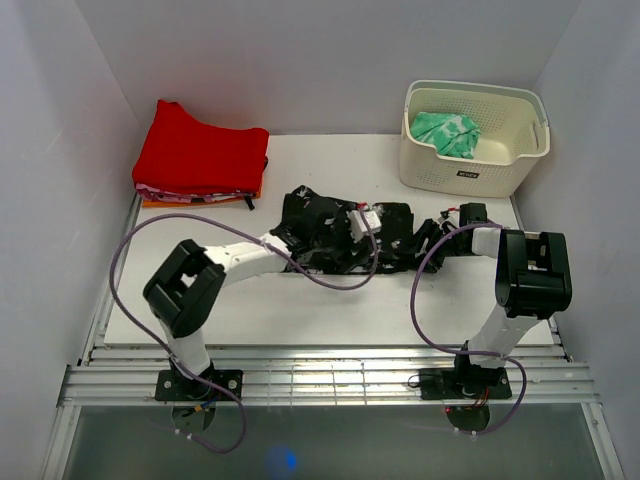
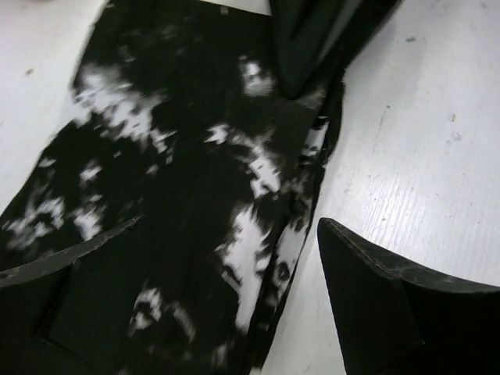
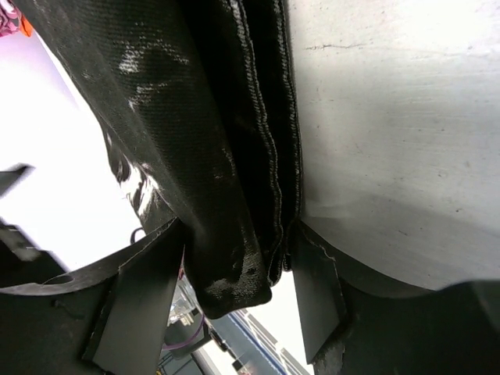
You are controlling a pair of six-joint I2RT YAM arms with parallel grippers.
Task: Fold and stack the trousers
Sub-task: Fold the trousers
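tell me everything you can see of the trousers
The trousers are thin black cloth with irregular white splatter marks. They lie bunched and partly folded across the middle of the white table, in front of the basket. Stitched seams show along one doubled edge, which lies between the right tool's fingers. The open left tool straddles a flat, splattered stretch without gripping it.

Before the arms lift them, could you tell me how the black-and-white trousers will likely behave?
Probably floppy: the trousers lie crumpled on the table, so lifted parts should sag. Thin layers between the jaws of the right gripper suggest light cloth.
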